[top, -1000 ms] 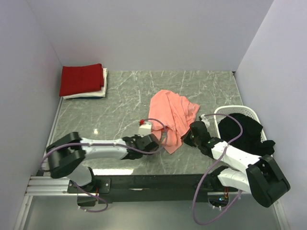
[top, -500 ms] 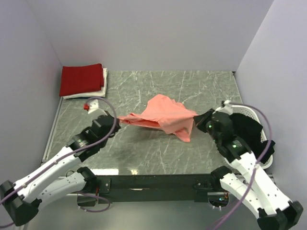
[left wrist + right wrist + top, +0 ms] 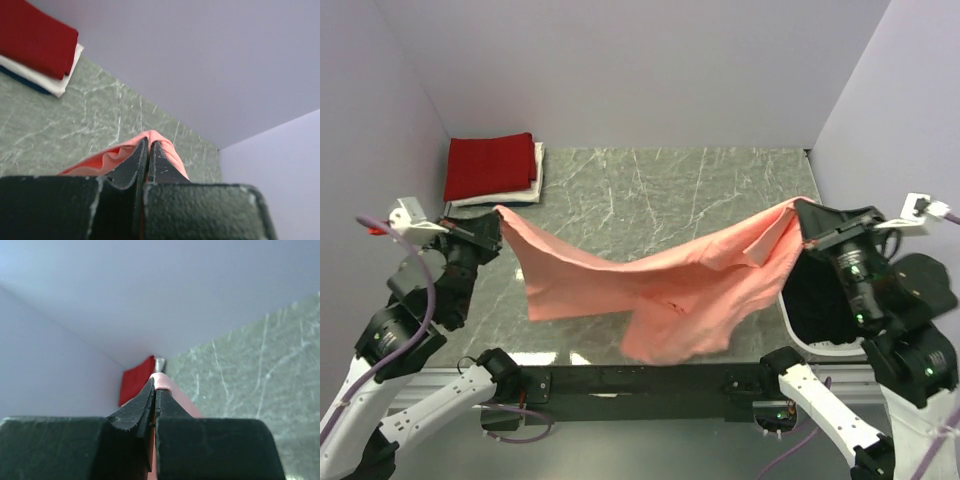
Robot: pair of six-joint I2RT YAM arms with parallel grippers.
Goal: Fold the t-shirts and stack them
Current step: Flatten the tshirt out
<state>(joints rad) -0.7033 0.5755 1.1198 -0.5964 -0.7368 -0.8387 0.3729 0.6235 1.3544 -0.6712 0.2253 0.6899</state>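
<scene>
at the back-left corner of the table (image 3: 650, 190), 2 tees lie folded one on the other: the deep red shirt (image 3: 490, 165) on top, the white shirt (image 3: 510, 197) under it. the left wrist cam also shows a thin dark edge (image 3: 20, 80) below the white, can't tell what that is. so at least 2 look done. the black shirt (image 3: 815, 300) lies unfolded in the white basket (image 3: 820, 346) at the right side, partly hidden by hanging cloth, so not started. the salmon-pink shirt (image 3: 650, 290) is the one in hand & isn't folded yet. my read: it's at the spread-out stage, needs laying flat, folding, then stacking on the red one, w/ the black one after that. approx halfway thru.

the pink shirt is up in the air over the near-middle of the table, strung btw both arms. the left gripper (image 3: 492, 222) pinches one end high on the left, the right gripper (image 3: 807, 222) pinches the other end high on the right. both wrist cams show the jaws pressed together w/ a sliver of pink cloth caught at the tips. the top edge sags in a shallow curve btw the 2 grips & the body hangs below in loose folds, w/ the lowest lobe near centre. it's bunched & twisted toward the right, smoother on the left. can't tell which part (hem, shoulders) is held, or if the bottom touches the table.
</scene>
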